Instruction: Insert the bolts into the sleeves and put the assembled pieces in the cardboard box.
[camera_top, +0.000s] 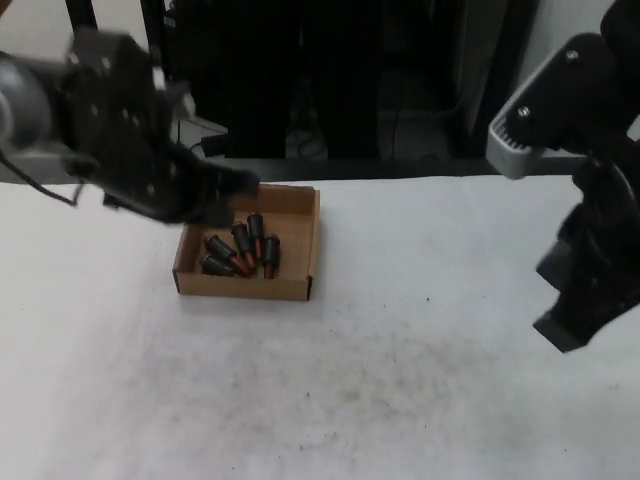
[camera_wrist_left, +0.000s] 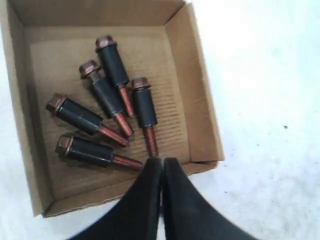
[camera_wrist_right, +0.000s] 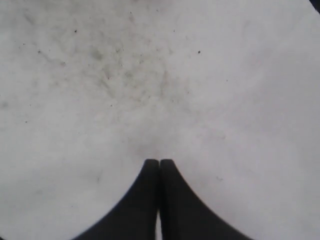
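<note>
An open cardboard box (camera_top: 297, 243) (camera_wrist_left: 196, 100) sits on the white bench at the back left. Inside it lie several copper bolts, each pushed through a black sleeve (camera_wrist_left: 112, 62) (camera_top: 240, 245), heads toward the far wall. My left gripper (camera_wrist_left: 162, 161) (camera_top: 240, 185) hangs above the box's edge, fingers shut with nothing between them. My right gripper (camera_wrist_right: 159, 162) (camera_top: 570, 325) is held over bare bench at the right, also shut and holding nothing.
The bench top (camera_top: 400, 380) is a white sheet with faint dark smudges (camera_wrist_right: 110, 65). A dark rack (camera_top: 330, 80) stands behind the bench's back edge.
</note>
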